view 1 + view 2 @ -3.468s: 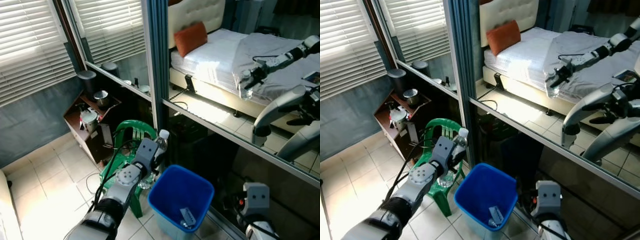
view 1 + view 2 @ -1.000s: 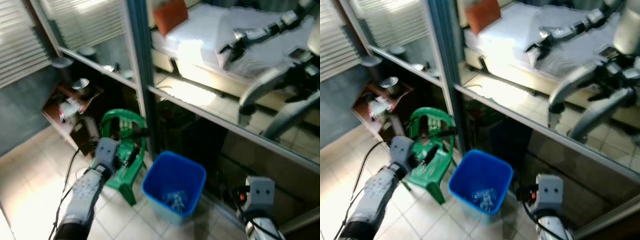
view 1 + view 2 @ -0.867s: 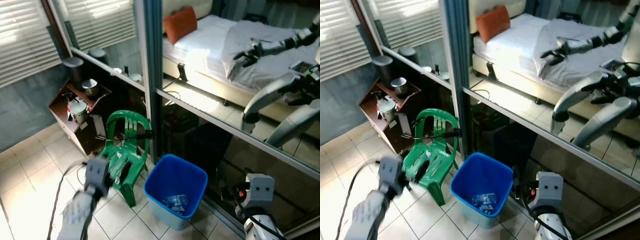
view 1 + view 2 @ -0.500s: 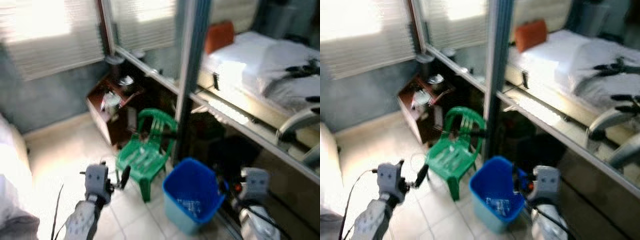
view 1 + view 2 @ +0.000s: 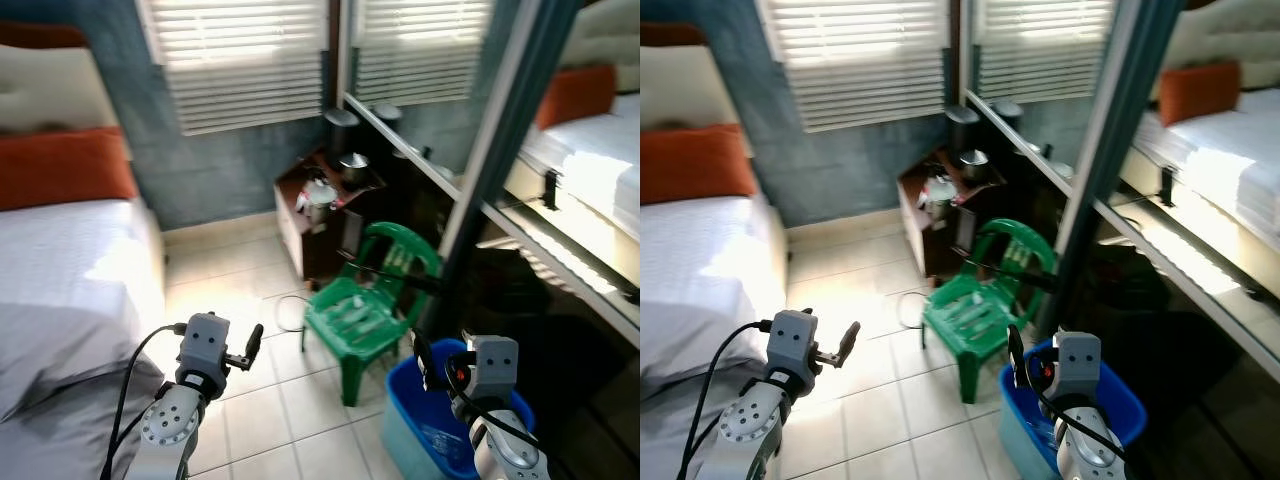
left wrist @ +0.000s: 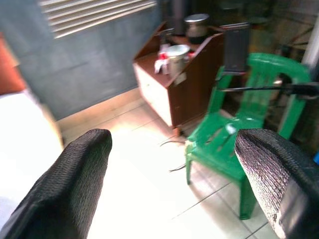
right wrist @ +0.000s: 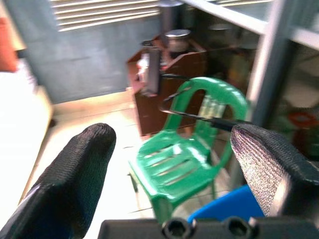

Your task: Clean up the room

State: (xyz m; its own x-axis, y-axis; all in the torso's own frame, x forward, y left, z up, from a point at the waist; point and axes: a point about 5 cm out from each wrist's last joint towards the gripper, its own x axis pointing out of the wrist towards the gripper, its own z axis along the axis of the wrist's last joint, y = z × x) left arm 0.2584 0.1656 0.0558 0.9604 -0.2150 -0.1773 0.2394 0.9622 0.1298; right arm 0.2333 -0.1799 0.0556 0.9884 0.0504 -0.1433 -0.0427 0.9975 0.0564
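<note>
Nearby, green chair (image 5: 372, 310) beside blue bin (image 5: 420, 432)

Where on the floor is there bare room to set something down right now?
The widest free patch is the sunlit tile floor between the bed, the blue-grey wall and the brown cabinet. It gets crowded by the green chair: a cable lies beside it, and the blue bin stands close against the mirrored wardrobe.
</note>
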